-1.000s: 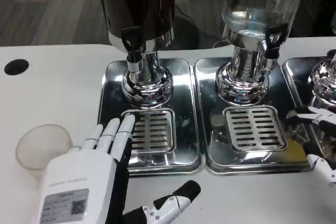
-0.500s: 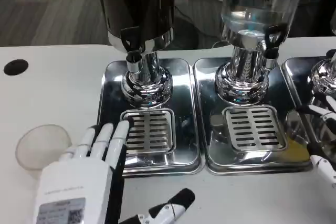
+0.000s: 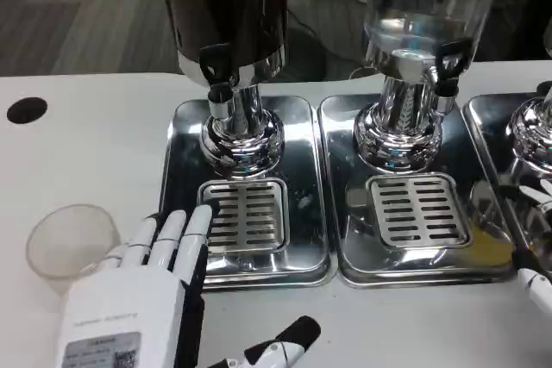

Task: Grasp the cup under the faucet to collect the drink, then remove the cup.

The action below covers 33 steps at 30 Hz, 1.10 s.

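**Cup on tabletop, left of left hand, not gripped**

Clear cup [image 3: 71, 243] stands upright on the white tabletop [image 3: 86, 152], near the left edge, well apart from the dark dispenser's faucet [image 3: 217, 84]. Nothing sits on the left drip grate [image 3: 246, 213].

Left hand [image 3: 142, 299] low centre-left, white back up, fingers [image 3: 177, 234] straight and spread, tips at the front-left rim of the left steel tray [image 3: 250, 187]. It holds nothing. Thumb [image 3: 285, 342] sticks out to the right over the tabletop. Cup is just beside the hand; can't tell if they touch.

Right hand [image 3: 530, 239] only partly in frame at the right edge, by the middle tray [image 3: 414, 196]: a few white finger parts, apart from each other. Can't tell whether it holds anything.

Clear dispenser's faucet [image 3: 448, 71] is above the middle grate [image 3: 418, 208]. Yellowish patch on the tray's front right corner.
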### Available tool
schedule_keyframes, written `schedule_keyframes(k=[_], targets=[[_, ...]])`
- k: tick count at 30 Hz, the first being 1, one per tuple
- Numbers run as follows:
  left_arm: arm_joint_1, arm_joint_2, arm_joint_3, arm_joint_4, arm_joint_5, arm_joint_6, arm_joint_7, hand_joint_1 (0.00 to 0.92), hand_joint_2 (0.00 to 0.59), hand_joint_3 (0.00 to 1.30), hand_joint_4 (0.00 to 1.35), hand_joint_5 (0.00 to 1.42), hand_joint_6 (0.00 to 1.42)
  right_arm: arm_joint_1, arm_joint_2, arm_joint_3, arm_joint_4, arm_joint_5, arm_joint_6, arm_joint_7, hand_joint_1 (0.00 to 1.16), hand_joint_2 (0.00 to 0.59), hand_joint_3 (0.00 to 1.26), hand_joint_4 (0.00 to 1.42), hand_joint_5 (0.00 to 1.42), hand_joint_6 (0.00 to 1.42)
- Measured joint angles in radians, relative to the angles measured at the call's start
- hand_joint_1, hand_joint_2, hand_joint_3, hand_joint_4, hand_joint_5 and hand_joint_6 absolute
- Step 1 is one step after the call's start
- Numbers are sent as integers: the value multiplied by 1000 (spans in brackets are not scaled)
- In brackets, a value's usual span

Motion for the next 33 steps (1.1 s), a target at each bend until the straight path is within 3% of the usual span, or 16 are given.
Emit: schedule_keyframes(k=[33], targets=[[-82,5,11,24,-87,3,-22,0,77,111,9,126,282,-18,17,22,-17,18,13,0,461,466,177,96,38,0]])
